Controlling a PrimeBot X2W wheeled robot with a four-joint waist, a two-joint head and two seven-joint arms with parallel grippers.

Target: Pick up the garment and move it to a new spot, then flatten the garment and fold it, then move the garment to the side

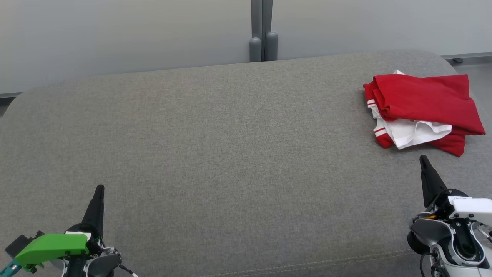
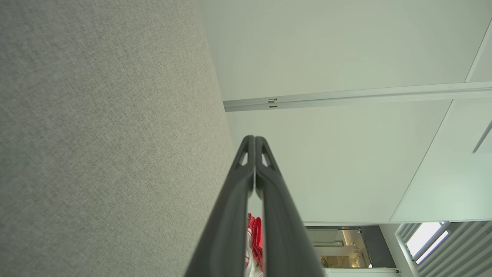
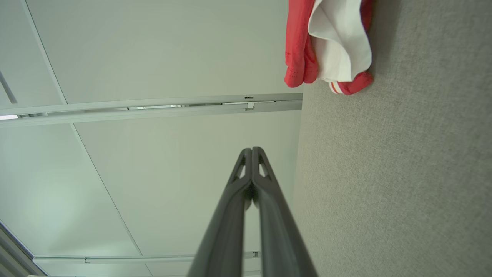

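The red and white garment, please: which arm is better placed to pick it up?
Probably the right. The garment lies at the far right of the grey cushion, just beyond the right gripper, which, shut, points toward it. The left gripper, also shut, sits far off at the near left.

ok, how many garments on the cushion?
1. The red-and-white garment lies bunched at the far right of the grey cushion, beyond the right gripper; its folds could hide another.

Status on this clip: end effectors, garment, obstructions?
Left end effector and right end effector shut, empty. Red-and-white garment heaped at far right of grey cushion, not held. Nothing lies between it and right end effector.
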